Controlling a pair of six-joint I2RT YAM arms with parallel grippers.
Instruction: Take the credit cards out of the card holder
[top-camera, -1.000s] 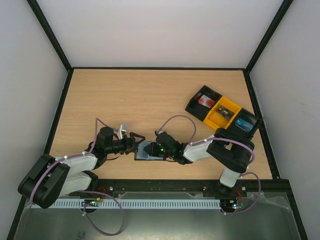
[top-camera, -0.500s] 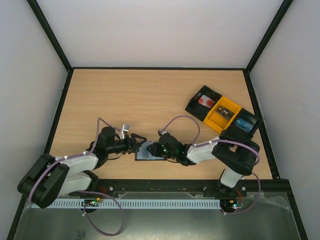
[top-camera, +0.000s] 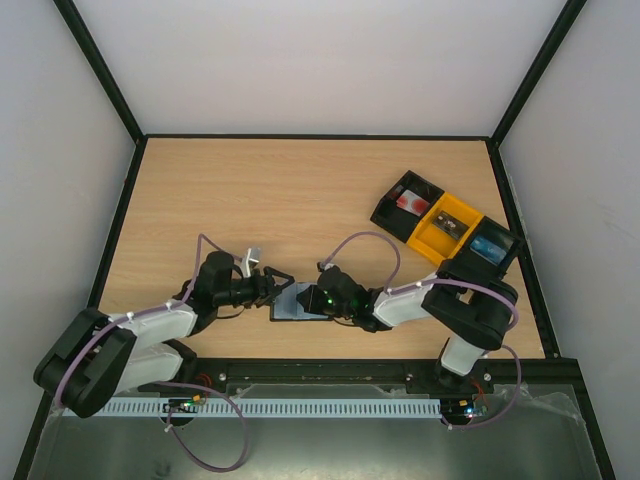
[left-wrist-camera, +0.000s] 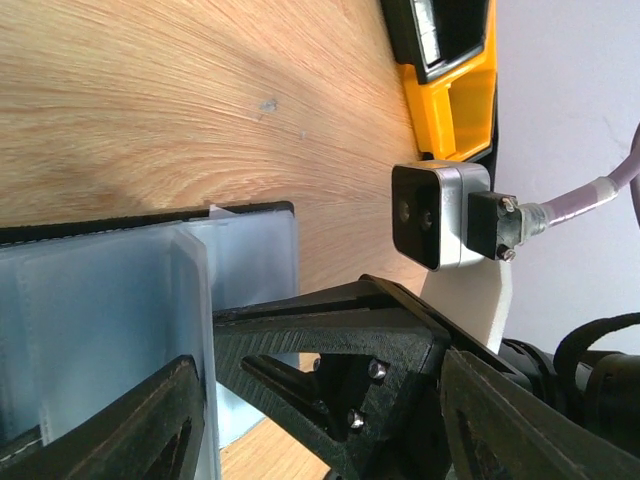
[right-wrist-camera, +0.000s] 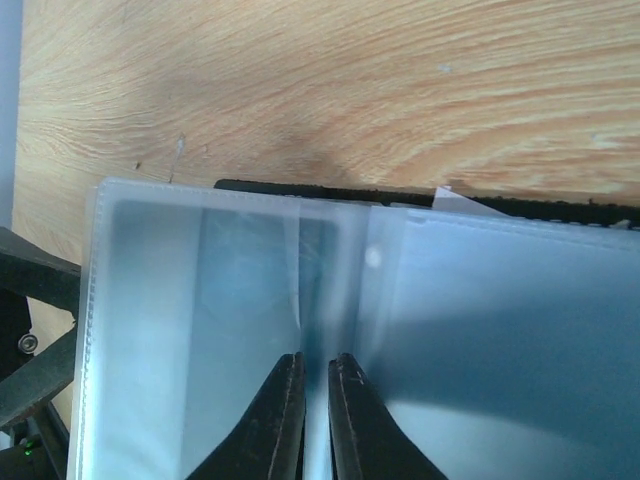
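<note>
The card holder (top-camera: 296, 303) lies open on the wood between both grippers, black outside with pale blue-grey panels (right-wrist-camera: 500, 330). My right gripper (right-wrist-camera: 315, 372) is over it from the right. Its jaws are nearly together on a thin pale leaf (left-wrist-camera: 190, 330) that stands up along the fold. My left gripper (top-camera: 273, 285) is open at the holder's left end. A small white corner (right-wrist-camera: 448, 194) peeks out at the holder's far edge. I cannot tell the credit cards apart from the pale panels.
A long black-and-yellow tray (top-camera: 445, 228) sits at the back right, holding a red-and-white object (top-camera: 411, 201) and a bright blue one (top-camera: 488, 247). Its yellow middle (left-wrist-camera: 455, 110) shows in the left wrist view, behind the right wrist's camera (left-wrist-camera: 430, 215).
The right gripper's jaws have drawn closer together on the leaf. The left gripper's jaws have narrowed a little, and it has edged closer to the holder.
</note>
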